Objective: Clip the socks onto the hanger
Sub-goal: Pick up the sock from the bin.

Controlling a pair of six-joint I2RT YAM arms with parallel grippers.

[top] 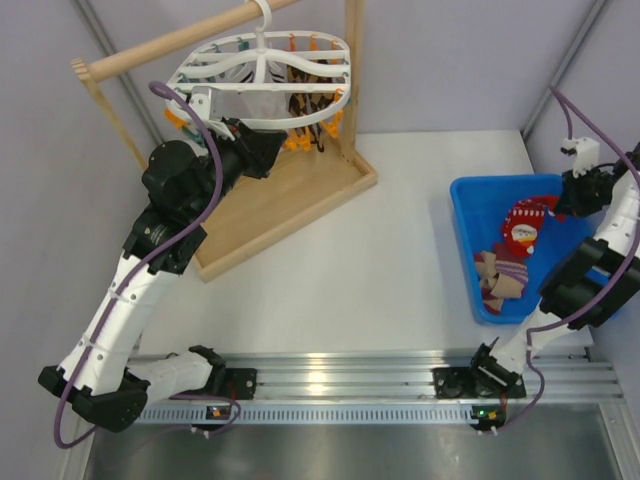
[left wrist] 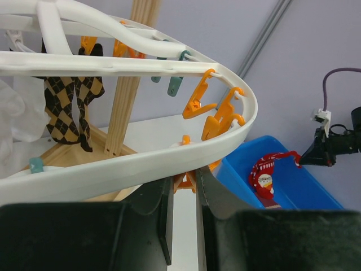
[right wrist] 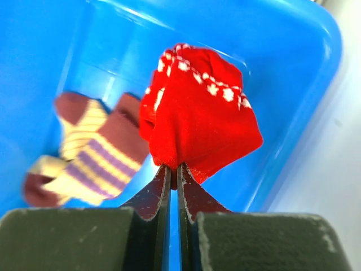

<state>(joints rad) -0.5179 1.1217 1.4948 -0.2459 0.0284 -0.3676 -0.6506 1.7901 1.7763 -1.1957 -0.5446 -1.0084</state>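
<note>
With right tool (right wrist: pixel 172 169) clamped on red sock (right wrist: pixel 203 118), carry it left into orange clip (left wrist: pixel 183 183) pinched by left tool (left wrist: pixel 184 189).

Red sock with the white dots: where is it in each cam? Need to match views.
Top external: red sock at right, over the blue bin.
Left wrist: lower right background, dangling over the same bin, beyond the hanger rim.
Right wrist: centre of frame, pinched in the right gripper.
Shared landmark: the blue bin, visible in all three views.
</note>
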